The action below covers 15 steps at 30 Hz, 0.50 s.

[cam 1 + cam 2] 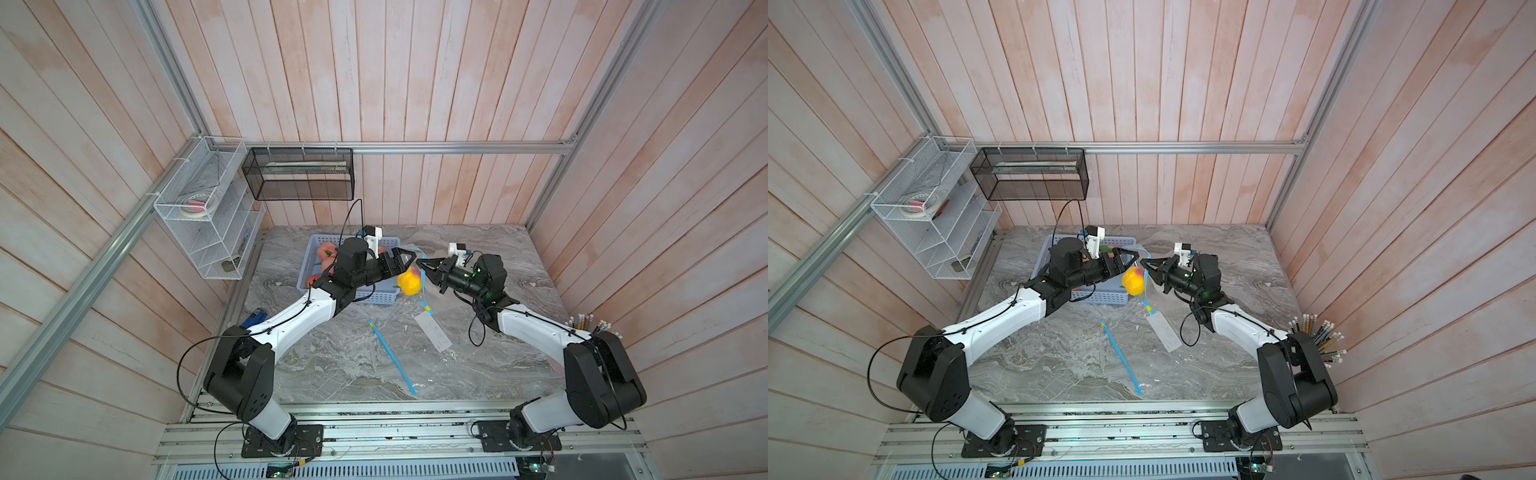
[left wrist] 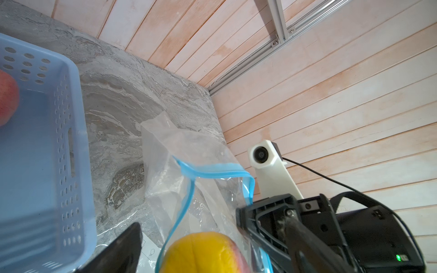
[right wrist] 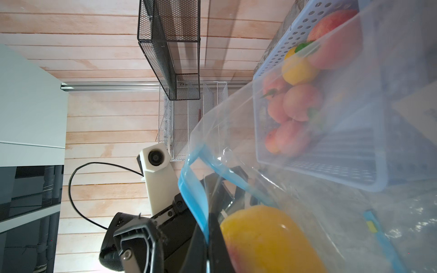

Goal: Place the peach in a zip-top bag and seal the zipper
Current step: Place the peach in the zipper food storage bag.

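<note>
left jaws: spread wide, peach (image 1: pixel 408 283) just beside | right jaws: pinched on bag (image 2: pixel 165 165) rim

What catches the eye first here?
A yellow peach hangs in the mouth of a clear bag, just under the open left hand. The right hand pinches the bag's blue rim. Behind the left arm, a blue basket holds more peaches.

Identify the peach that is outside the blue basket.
The yellow-orange peach at the mouth of the zip-top bag; the other peaches, mostly pink-red, sit in the blue basket.
</note>
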Each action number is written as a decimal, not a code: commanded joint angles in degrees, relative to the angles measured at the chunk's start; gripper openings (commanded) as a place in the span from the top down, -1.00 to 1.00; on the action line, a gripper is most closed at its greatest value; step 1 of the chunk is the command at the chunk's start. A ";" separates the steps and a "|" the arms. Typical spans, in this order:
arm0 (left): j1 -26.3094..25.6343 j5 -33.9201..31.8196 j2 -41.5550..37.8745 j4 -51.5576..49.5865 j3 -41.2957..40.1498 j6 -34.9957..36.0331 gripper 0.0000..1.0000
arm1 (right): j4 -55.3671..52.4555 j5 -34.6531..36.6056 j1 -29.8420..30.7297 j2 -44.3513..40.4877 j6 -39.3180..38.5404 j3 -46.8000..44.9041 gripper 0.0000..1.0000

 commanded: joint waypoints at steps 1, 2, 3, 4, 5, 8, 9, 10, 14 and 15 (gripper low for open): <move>0.62 0.99 -0.05 0.35 1.46 -0.36 -0.93 | 3.68 -0.21 -0.07 1.52 5.34 -0.96 1.00; 0.80 0.62 -0.41 0.00 1.24 -0.24 -0.93 | 4.02 -0.36 -0.13 2.02 5.64 -0.99 1.00; 1.05 0.27 -0.67 -0.31 1.00 -0.03 -0.93 | 4.17 -0.29 -0.20 2.44 5.83 -0.84 1.00; 1.29 0.18 -1.03 -0.43 0.72 0.18 -0.93 | 4.28 -0.17 -0.16 2.77 6.09 -0.72 1.00; 1.67 0.00 -1.40 -0.61 0.17 0.20 -0.94 | 4.48 -0.15 -0.23 3.41 6.27 -0.50 1.00; 3.12 -0.29 -3.14 -0.63 -2.23 0.29 -0.94 | 4.58 -0.13 -0.48 4.89 6.28 0.66 1.00; 3.62 -0.43 -3.84 -0.67 -3.42 0.33 -0.94 | 4.51 -0.09 -0.59 5.40 6.20 1.07 1.00; 3.91 -0.29 -4.44 -0.58 -4.41 0.50 -0.94 | 4.49 0.06 -0.61 5.82 6.20 1.40 1.00; 4.24 1.80 -6.85 0.36 -9.58 1.25 -0.93 | 4.59 -0.05 -0.84 7.68 6.20 2.90 1.00; 4.20 3.05 -7.21 0.97 -10.77 1.26 -0.92 | 4.60 -0.16 -0.92 8.01 6.20 3.19 1.00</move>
